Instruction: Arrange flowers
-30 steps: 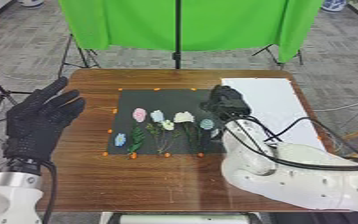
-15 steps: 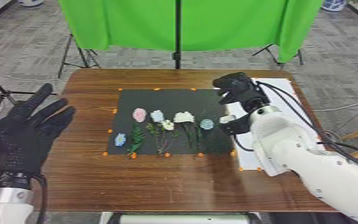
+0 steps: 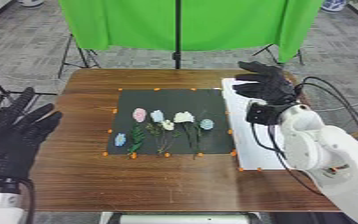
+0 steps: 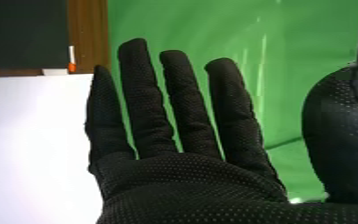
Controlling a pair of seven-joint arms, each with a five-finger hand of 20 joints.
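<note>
The right hand (image 3: 266, 89), fingers spread, hides part of the white sheet (image 3: 250, 127); the left hand (image 3: 8, 146) is spread, its forearm cut off. Flowers (image 3: 183, 117) lie on the surface's (image 3: 149, 187) black mat (image 3: 209, 100), green cloth (image 3: 131, 27) beyond.

wooden table (image 3: 158, 185), matt black mat (image 3: 142, 97), dotted cloth on robot hand (image 3: 263, 88)

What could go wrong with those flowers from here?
The flowers lie close together on the dark sheet, so the right hand might nudge a neighbour when picking one up. The cables looping below that hand could also brush stems if it swings over them.
</note>
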